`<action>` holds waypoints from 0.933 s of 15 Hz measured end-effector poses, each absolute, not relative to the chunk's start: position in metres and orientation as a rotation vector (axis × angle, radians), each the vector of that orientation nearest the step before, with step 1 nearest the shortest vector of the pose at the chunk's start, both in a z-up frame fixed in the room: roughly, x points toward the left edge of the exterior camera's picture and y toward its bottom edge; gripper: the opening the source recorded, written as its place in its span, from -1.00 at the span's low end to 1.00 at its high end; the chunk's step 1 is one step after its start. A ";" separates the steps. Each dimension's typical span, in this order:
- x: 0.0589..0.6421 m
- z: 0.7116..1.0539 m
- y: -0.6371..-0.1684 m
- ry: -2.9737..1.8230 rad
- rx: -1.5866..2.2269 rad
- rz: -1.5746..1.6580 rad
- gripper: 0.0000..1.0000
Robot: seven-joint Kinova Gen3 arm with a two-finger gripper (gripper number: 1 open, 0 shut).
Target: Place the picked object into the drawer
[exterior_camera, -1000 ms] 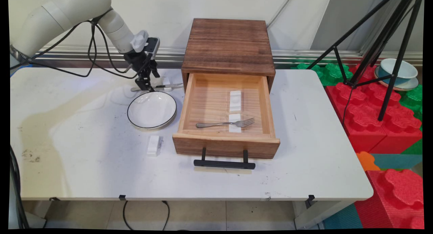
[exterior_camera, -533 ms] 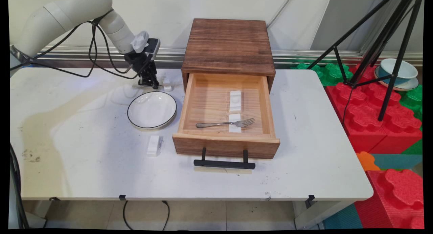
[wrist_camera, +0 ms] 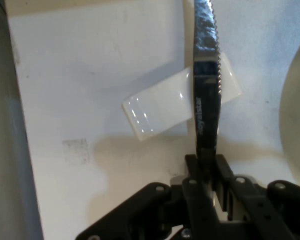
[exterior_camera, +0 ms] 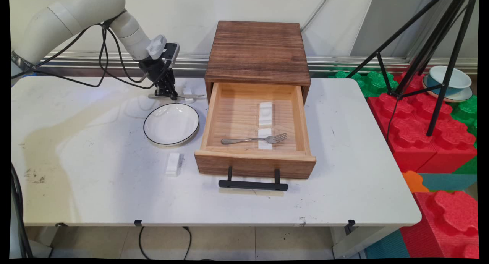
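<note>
My gripper (exterior_camera: 167, 96) is low over the table's far side, just behind a white black-rimmed plate (exterior_camera: 171, 123) and left of the open drawer (exterior_camera: 255, 161). In the hand view the gripper (wrist_camera: 206, 162) is shut on the handle of a serrated table knife (wrist_camera: 206, 75). The knife's blade runs away from the hand and lies across a small white cutlery rest (wrist_camera: 157, 110). In the main view the knife (exterior_camera: 195, 96) points right toward the drawer cabinet, past the rest (exterior_camera: 187, 93). The plate's rim (wrist_camera: 299, 115) shows at the hand view's right edge.
A dark wooden cabinet (exterior_camera: 258, 52) stands at the back; its pulled-out drawer holds a fork (exterior_camera: 254, 139) and two white rests (exterior_camera: 265, 114). Another white rest (exterior_camera: 174, 164) lies in front of the plate. A black tripod (exterior_camera: 428, 57) and red foam blocks are off the table's right.
The gripper has shifted slightly down and left from a second ago. The knife in it sticks out on both sides, its blade toward the cabinet.
</note>
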State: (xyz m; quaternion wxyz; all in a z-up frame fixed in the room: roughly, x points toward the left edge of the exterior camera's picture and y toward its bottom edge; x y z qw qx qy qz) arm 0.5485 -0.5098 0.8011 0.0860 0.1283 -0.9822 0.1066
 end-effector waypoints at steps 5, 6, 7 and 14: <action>0.551 0.807 -0.507 -2.922 0.387 0.326 -1.00; 0.551 0.810 -0.506 -2.920 0.387 0.330 -1.00; 0.551 0.813 -0.504 -2.918 0.386 0.334 -1.00; 0.550 0.837 -0.487 -2.902 0.389 0.360 -1.00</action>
